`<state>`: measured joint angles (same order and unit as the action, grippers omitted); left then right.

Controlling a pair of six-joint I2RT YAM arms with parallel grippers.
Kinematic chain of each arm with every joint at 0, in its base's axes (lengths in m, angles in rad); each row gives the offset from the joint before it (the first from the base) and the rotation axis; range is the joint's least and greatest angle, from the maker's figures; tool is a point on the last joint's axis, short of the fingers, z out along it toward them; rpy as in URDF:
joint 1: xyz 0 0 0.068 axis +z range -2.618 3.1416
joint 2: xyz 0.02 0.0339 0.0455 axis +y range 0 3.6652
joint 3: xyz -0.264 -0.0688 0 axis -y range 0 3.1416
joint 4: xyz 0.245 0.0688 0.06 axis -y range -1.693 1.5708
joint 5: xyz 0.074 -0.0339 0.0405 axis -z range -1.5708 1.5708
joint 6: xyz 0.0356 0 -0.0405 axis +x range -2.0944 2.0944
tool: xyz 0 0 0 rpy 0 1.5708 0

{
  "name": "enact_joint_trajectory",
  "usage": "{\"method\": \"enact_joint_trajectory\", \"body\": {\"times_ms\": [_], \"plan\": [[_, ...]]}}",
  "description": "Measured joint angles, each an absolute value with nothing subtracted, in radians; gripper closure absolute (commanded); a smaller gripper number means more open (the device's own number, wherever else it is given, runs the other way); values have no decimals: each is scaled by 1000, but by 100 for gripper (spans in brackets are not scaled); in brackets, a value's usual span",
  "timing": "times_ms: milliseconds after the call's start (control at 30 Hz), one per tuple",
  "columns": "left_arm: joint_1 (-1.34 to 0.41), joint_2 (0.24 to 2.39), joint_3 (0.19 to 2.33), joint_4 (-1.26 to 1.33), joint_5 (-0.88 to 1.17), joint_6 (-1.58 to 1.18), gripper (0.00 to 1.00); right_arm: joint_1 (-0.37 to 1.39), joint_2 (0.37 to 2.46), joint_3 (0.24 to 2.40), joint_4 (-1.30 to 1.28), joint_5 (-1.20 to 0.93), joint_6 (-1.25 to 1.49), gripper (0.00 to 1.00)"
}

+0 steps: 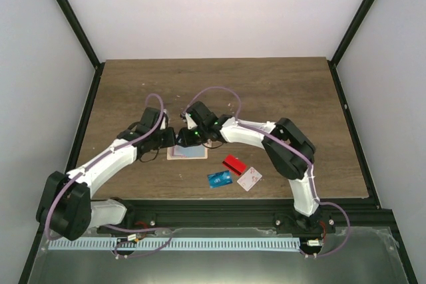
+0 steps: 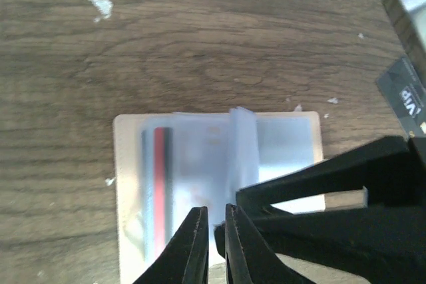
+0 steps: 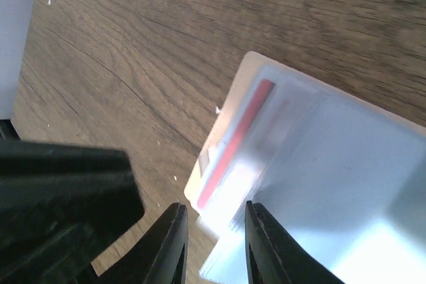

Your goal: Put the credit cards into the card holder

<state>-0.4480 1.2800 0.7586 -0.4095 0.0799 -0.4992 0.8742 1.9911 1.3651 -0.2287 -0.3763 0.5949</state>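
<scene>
The card holder (image 1: 188,155) lies open on the wooden table, beige with clear sleeves (image 2: 126,164) (image 3: 243,78). A card with a red stripe (image 2: 160,184) (image 3: 239,138) sits inside one sleeve. One clear flap (image 2: 243,134) stands up. My left gripper (image 2: 214,212) hovers over the holder's far left part, its jaws a sliver apart with nothing between them. My right gripper (image 3: 214,207) is open and straddles a sleeve corner, and its black fingers (image 2: 313,184) reach in beside the left ones. A red card (image 1: 233,163), a blue card (image 1: 219,179) and a white card with a red dot (image 1: 249,178) lie loose to the right.
A dark card marked VIP (image 2: 407,94) shows at the right edge of the left wrist view. Both arms arch over the table's middle (image 1: 126,147) (image 1: 279,141). Black frame posts (image 1: 80,118) and white walls ring the table.
</scene>
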Motion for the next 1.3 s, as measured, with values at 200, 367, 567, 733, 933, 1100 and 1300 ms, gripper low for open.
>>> {"method": "enact_joint_trajectory", "body": {"times_ms": [200,367,567,733,933,1100,1300], "plan": [[-419,1211,706,-432,57,-519,87,885,2079,1413,-175,-458,587,71],[-417,1164,688,-440,56,-528,86,886,2075,1412,-163,-500,558,67],[-423,1127,682,-435,93,-524,83,884,1883,1303,-174,-463,530,65],[-512,1123,665,-382,168,-508,80,878,1647,1150,-203,-361,538,55],[-684,1206,643,-267,256,-491,75,868,1436,936,-316,-215,596,43],[-776,1318,624,-169,308,-474,70,865,1316,750,-392,-178,714,39],[-841,1460,632,-91,335,-440,70,903,1199,575,-438,-241,881,37]]}}
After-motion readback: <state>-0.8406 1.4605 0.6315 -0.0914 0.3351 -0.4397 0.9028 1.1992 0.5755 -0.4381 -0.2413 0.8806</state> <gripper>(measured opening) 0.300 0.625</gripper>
